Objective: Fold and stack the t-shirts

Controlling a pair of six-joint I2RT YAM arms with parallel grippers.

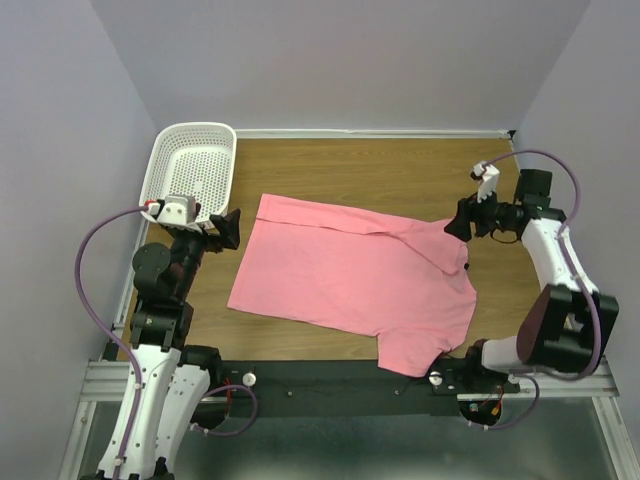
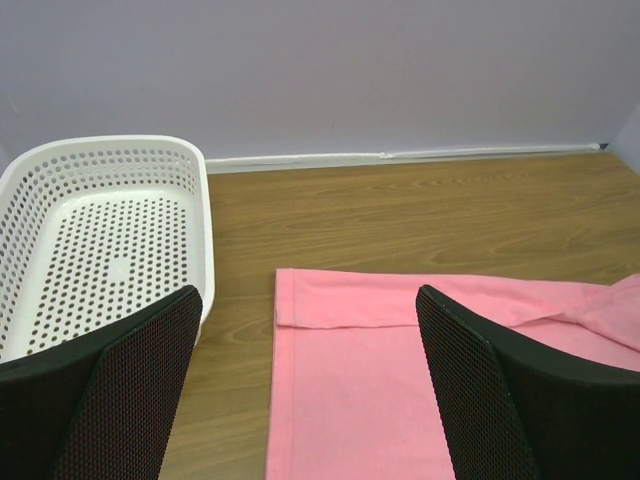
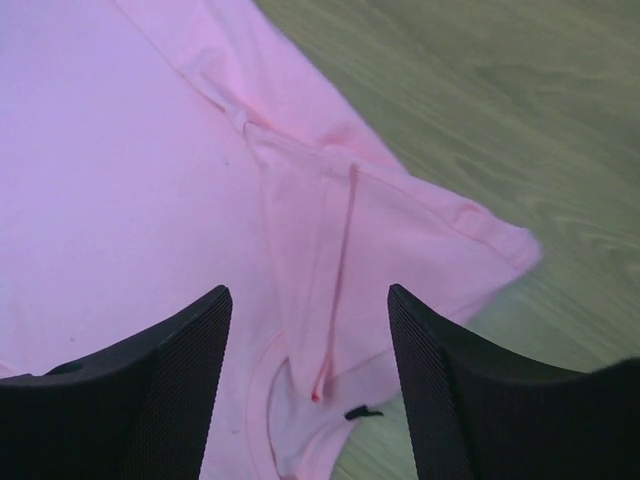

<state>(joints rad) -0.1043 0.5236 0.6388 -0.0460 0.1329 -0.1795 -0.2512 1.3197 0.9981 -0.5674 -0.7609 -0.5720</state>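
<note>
The salmon-pink t-shirt [image 1: 350, 285] lies spread flat in the middle of the wooden table [image 1: 400, 165]. Its hem is toward nine o'clock and its neck toward three. The white perforated basket [image 1: 165, 170] sits apart from it at the table's ten o'clock corner.

The far sleeve [image 3: 400, 230], at about two o'clock on the shirt, is turned in over the body. The near sleeve [image 1: 420, 350] is not folded and sticks out toward five o'clock.

The right gripper [image 3: 310, 295] hangs over the turned-in sleeve with its jaws apart and no cloth pinched between them. The left gripper [image 2: 308, 300] waits high up beside the basket, to the left of the shirt. Its jaws are spread wide and hold nothing.

I'd judge the folding has barely begun, with one sleeve tucked in and the rest to come. The next move looks like a grip on the near sleeve or on the two far corners. The thin fabric will need a low, clean pinch at the edge so only one layer comes up.
</note>
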